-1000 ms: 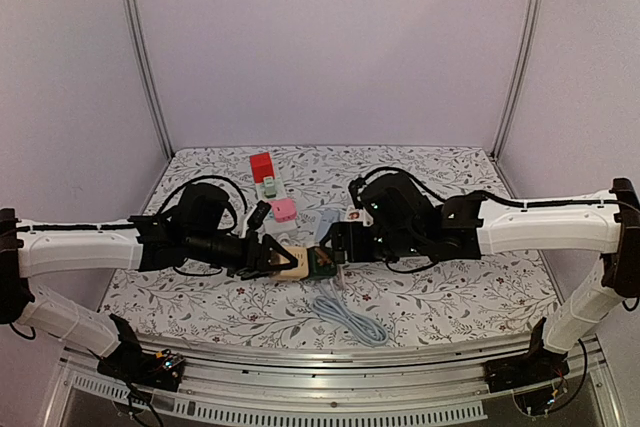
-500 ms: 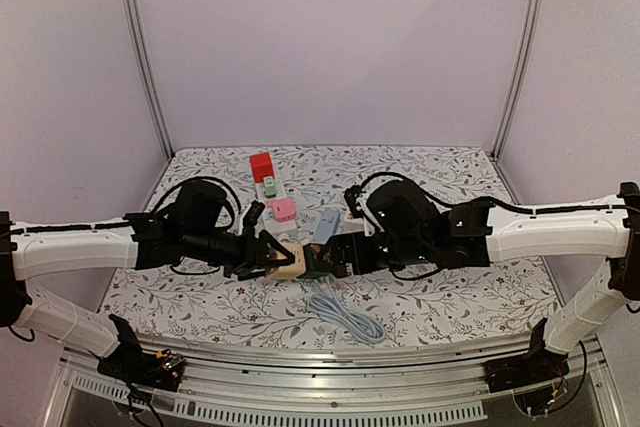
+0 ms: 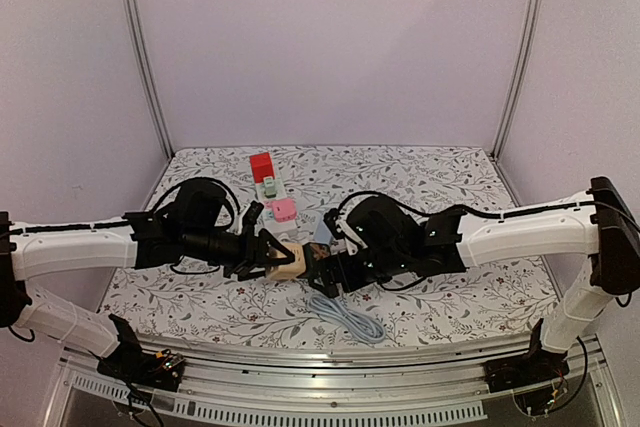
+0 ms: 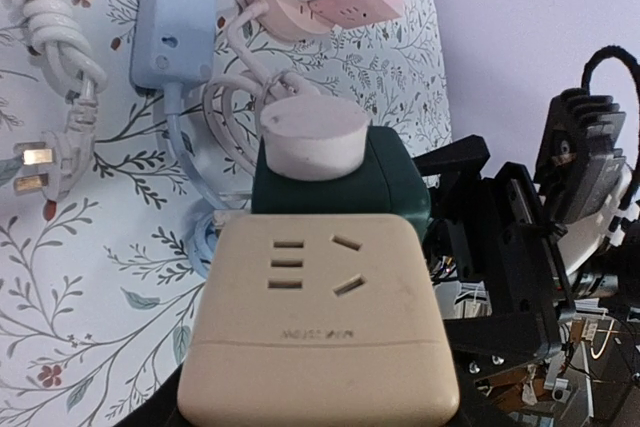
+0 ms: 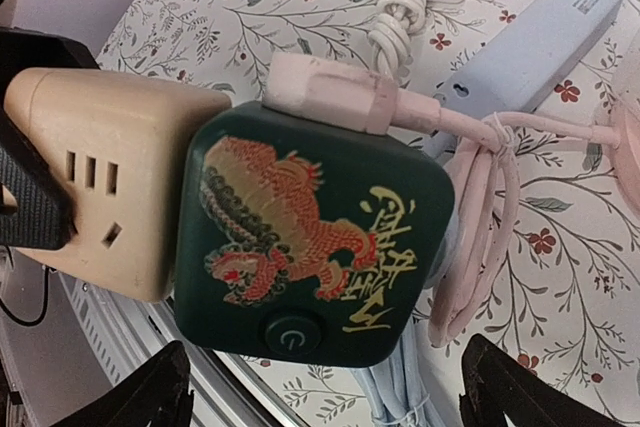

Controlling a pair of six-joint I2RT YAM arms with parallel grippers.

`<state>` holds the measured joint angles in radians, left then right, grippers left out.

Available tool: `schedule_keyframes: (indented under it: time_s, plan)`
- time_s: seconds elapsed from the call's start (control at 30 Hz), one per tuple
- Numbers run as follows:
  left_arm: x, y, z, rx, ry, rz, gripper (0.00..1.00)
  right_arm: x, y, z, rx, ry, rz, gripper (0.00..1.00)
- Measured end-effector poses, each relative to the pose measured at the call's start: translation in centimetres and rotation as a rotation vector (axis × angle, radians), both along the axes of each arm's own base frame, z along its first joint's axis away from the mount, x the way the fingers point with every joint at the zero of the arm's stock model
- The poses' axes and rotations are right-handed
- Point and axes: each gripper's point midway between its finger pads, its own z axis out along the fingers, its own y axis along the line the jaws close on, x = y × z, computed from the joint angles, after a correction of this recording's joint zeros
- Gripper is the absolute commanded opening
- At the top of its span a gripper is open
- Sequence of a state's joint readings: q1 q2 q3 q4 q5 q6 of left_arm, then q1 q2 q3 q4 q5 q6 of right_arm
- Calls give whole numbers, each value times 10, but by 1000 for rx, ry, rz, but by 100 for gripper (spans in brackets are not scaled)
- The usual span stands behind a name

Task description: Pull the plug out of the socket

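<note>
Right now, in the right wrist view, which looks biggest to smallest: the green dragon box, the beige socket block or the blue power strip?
1. green dragon box, closest to the lens, which flatters it.
2. beige socket block, partly covered by it.
3. blue power strip, lying farther back.

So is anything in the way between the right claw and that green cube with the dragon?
Nothing visible. The open right gripper faces the green cube directly; the pink plug sits on another face of it, off to one side.
</note>
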<state>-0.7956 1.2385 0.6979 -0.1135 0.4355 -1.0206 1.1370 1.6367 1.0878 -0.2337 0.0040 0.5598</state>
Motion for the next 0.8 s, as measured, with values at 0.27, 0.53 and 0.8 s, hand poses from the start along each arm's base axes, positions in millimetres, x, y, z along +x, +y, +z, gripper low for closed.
schedule_keyframes:
  time_s: [0.27,0.53,0.8]
  plan:
    - [0,-1,1,1,2,-10,9,1,8,-6,10,32,19,81]
    - [-1,-3,2,5,0,-29,9,7,13,-7,28,52,25,71]
    - [0,-4,1,13,-10,-40,9,6,18,-8,28,64,36,64]
